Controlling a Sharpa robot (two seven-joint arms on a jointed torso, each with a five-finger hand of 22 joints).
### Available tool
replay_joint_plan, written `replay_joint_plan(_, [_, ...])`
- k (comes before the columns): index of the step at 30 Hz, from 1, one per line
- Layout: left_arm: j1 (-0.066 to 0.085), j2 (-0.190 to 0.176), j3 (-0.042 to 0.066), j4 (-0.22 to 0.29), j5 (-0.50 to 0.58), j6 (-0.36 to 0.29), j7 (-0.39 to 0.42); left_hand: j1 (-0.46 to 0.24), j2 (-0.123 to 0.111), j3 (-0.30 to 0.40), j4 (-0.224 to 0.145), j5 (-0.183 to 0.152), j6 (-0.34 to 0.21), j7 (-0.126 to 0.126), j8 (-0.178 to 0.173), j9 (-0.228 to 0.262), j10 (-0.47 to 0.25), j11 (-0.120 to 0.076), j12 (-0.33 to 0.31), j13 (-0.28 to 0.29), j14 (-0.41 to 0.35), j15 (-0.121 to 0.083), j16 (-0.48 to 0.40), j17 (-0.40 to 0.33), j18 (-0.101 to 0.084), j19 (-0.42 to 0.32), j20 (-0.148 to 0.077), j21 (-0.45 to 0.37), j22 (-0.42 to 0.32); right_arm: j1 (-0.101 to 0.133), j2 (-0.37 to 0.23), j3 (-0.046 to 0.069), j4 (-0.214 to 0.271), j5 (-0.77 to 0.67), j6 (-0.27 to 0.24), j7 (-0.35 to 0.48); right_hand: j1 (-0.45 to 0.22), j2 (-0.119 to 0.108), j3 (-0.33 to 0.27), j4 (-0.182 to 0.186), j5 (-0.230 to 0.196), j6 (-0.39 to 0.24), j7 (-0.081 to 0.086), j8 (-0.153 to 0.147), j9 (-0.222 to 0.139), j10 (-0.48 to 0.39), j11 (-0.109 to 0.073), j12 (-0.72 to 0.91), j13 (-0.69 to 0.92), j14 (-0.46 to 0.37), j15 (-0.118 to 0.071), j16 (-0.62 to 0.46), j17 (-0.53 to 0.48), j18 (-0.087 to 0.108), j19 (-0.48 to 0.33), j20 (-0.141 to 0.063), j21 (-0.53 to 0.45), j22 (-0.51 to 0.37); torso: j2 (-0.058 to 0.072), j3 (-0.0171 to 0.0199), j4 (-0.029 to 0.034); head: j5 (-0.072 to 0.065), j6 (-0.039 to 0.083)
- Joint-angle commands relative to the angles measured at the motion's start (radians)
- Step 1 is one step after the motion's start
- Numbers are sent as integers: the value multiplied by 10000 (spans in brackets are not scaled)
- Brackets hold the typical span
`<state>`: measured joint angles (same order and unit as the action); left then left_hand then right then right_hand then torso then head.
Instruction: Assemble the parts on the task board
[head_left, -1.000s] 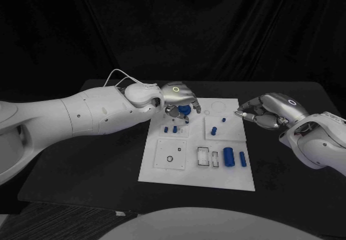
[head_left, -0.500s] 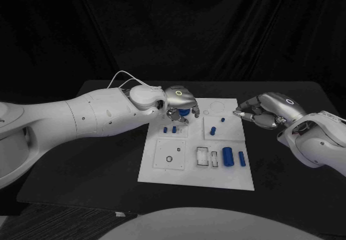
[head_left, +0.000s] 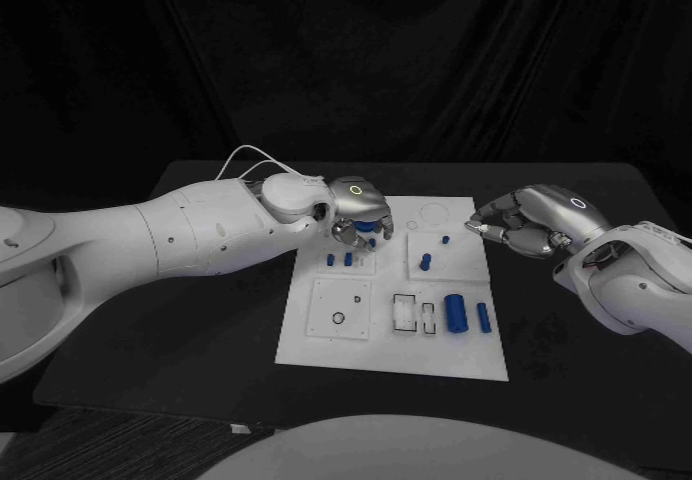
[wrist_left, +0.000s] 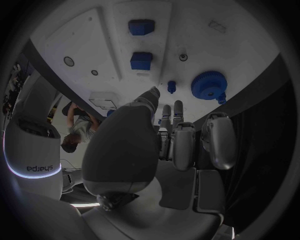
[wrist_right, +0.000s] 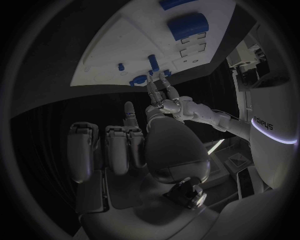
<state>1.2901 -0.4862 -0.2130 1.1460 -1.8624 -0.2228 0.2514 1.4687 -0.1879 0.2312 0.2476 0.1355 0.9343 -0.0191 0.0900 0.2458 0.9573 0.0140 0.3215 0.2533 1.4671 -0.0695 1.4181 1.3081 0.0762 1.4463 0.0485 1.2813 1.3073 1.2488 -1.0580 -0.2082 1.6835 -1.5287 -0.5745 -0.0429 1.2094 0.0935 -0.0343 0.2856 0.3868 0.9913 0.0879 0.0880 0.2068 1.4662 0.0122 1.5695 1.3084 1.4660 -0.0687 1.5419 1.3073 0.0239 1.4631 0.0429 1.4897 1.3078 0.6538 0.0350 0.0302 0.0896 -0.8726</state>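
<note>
In the head view, the left hand (head_left: 359, 212) hovered over the far left corner of the task board (head_left: 395, 358), fingers curled above a blue gear (head_left: 369, 224); whether it actually gripped the gear I could not tell. Two small blue pegs (head_left: 340, 259) stood just nearer on the board. The right hand (head_left: 531, 226) hung off the board's far right edge, fingers curled in on nothing.

In the left wrist view, the gear (wrist_left: 209, 85) sat on the board beyond the fingertips (wrist_left: 154, 92), seemingly apart from them. A misaligned press could jam or tip it.

In the right wrist view, "sharpa" read on the right arm (wrist_right: 270, 125).
</note>
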Motion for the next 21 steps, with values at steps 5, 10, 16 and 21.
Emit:
replay_joint_plan(5, [-44, 92, 11, -146, -35, 246, -86, -78, 1, 133, -75, 147, 49, 90, -3, -6, -75, 22, -89, 20, 208, 86, 28, 30, -146, 54, 22, 17, 1821, -18, -12, 6, 13, -13, 16, -20, -17, 24, 35, 11, 35, 39, 28, -62, -10, 1046, 15, 13, 2624, 930, 65, -13, 2039, -30, 685, 63, 15, 2356, 8, 1, 2, 9, 0])
replay_joint_plan(10, [-67, 131, 11, -315, -35, 92, -52, -54, -32, 393, -162, 527, 444, 300, 130, 49, -30, -96, -351, -32, 265, 22, 89, 113, -130, 40, -11, -47, 1803, -19, -12, 6, 10, -14, 42, -19, -17, 24, 35, 11, 35, 39, 28, -62, -10, 1046, 15, 13, 2624, 930, 65, -13, 2039, -30, 685, 63, 15, 2356, 9, -1, -3, -5, 0])
replay_joint_plan(16, [-95, 226, 11, -471, -35, 26, -68, 127, -34, 881, -351, 1268, 646, 359, 133, 78, 279, -157, -656, -135, 271, -37, 58, 62, -130, 50, -77, -63, 1802, -19, -6, 6, 10, -14, 48, -11, -4, 17, 41, 8, 65, 40, 27, -63, -11, 1046, 15, 13, 2624, 929, 65, -15, 2033, -30, 686, 63, 17, 2357, 9, 0, -2, -5, 0])
replay_joint_plan(21, [-123, 292, 11, -561, -35, 132, -93, 176, -143, 1413, -590, 1602, 626, 387, 33, 66, 484, -158, -994, -291, 255, -42, -18, -45, -128, 45, -91, -106, 1794, -19, -9, 6, 14, -14, 52, -13, -2, 17, 42, 7, 67, 40, 26, -64, -12, 1046, 15, 13, 2624, 927, 65, -19, 2025, -28, 681, 63, 7, 2353, 0, 1, -2, -2, 0])
